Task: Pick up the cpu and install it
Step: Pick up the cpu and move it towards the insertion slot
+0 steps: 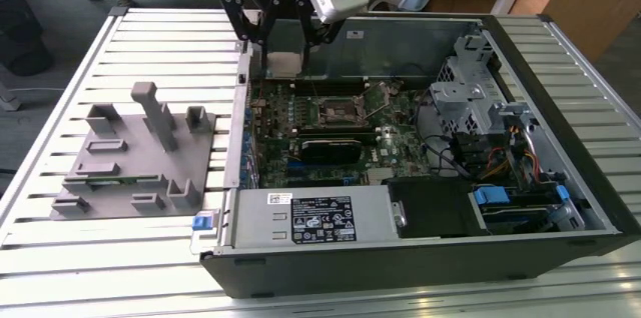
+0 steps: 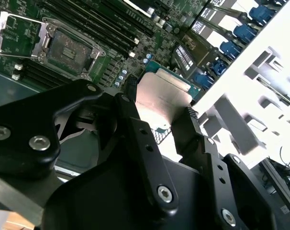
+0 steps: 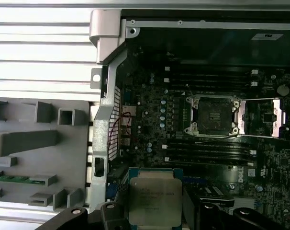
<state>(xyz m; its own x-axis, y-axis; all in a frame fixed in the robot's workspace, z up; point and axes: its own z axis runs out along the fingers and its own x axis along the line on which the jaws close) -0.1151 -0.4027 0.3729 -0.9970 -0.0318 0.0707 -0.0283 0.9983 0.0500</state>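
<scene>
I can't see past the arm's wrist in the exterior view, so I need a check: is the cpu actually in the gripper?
Observer: Yes. In both wrist views the gripper is shut on the cpu, clamped on two opposite edges.
Operator: Is the socket ready?
Observer: In the first wrist view the socket lies bare, its metal frame swung open beside it.
Operator: Is the cpu over it?
Observer: Not in the first wrist view: the cpu shows to one side of the socket, with no overlap.
</scene>
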